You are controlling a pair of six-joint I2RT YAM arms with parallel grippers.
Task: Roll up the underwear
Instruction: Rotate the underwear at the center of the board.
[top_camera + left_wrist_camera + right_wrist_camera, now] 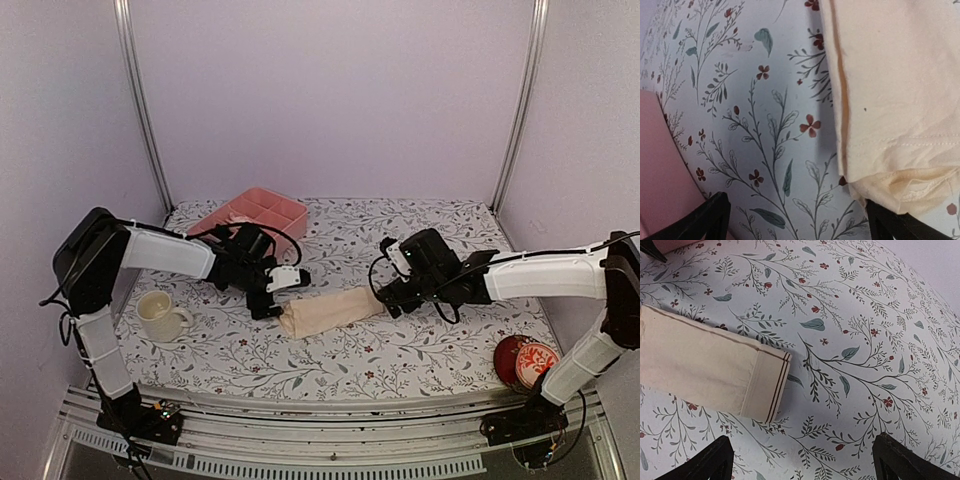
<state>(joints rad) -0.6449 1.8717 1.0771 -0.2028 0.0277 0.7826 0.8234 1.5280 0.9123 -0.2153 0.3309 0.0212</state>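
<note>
One peach-beige underwear (pixel 330 312) — long narrow bundle, dark-striped end

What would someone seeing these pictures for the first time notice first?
The pale peach underwear lies as a long strip mid-table, with the left gripper and right gripper open at either end, holding nothing. Then the pink tray at the back left and the cream mug at front left.

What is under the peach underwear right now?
The peach underwear lies straight on the floral tablecloth; only that cloth shows around its edges. Anything directly beneath it is covered by the fabric.
</note>
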